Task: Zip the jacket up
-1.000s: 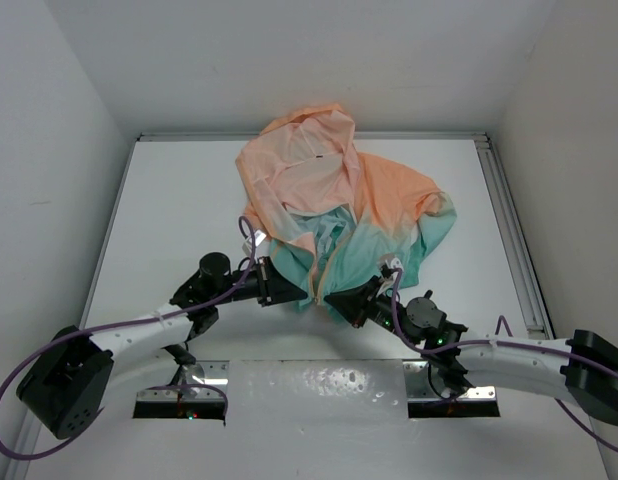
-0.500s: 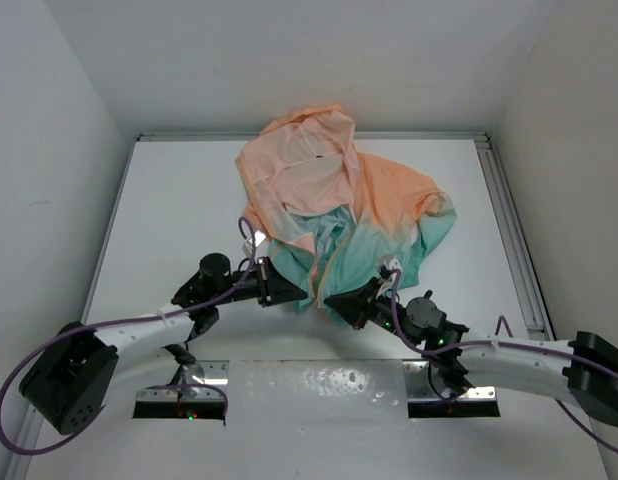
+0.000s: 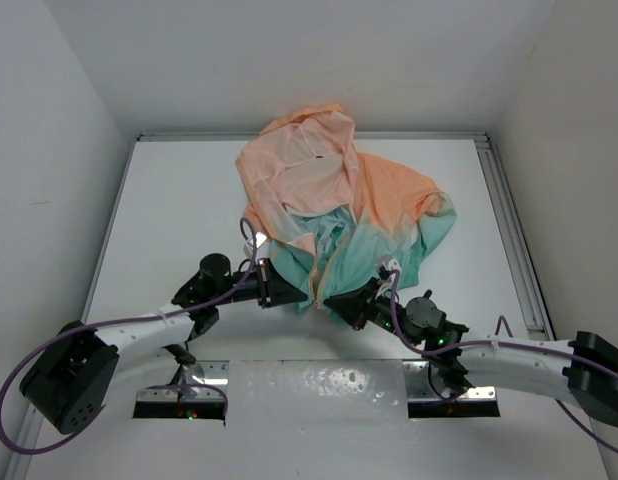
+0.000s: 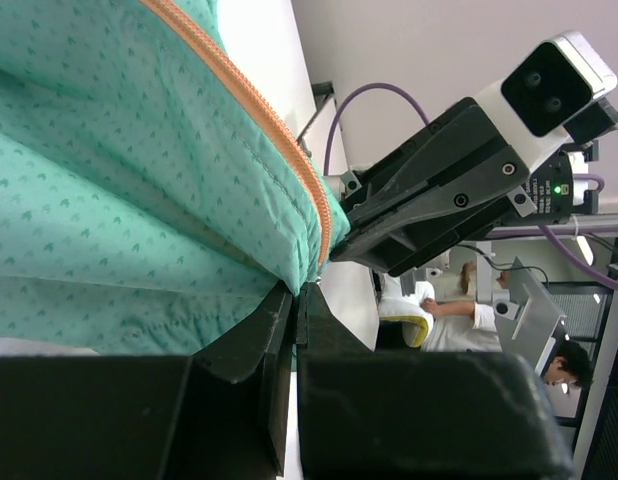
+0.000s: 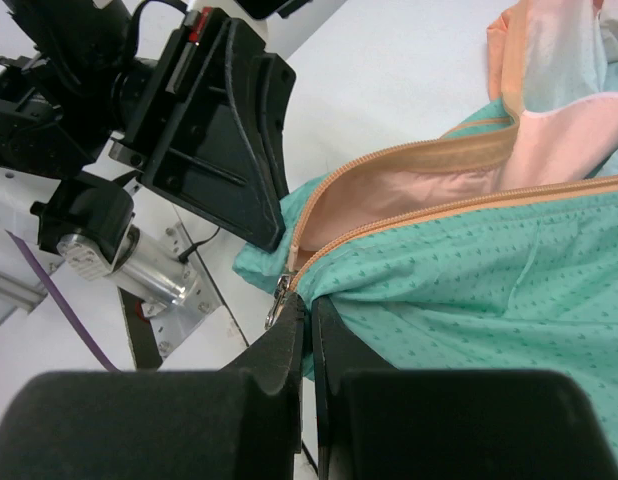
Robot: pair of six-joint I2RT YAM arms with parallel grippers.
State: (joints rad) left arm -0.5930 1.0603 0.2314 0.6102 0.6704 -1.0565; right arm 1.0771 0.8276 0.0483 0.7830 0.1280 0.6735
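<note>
Near the middle of the counter's (image 3: 169, 200) near edge, the left end effector (image 4: 295, 300) has its two black fingers pressed together on the teal hem of the jacket (image 3: 389, 190), with a fold of thin cloth pinched between them; just beside it, tip to tip, the right end effector (image 5: 309, 312) is likewise clamped on the hem of the other front panel, its flat black fingers closed with teal fabric caught in the narrow slit. A small silvery metal slider pull (image 5: 279, 297) hangs at the bottom of the zipper (image 5: 409, 225), just beside the right end effector's fingers; from there the two orange tapes part into a narrow V, showing a peach lining inside. The cloth is lightweight and matte, printed with tiny darker marks, and softly rumpled. Farther on, the jacket lies spread over the middle of the counter, teal-green at the near hem fading to peach-orange across the shoulders; the front stands open along the zipper line. Its hood (image 3: 304, 135) reaches the far edge, bunched up slightly left of centre. The counter is smooth and white; a metal rail (image 3: 509, 220) runs along its right edge.
</note>
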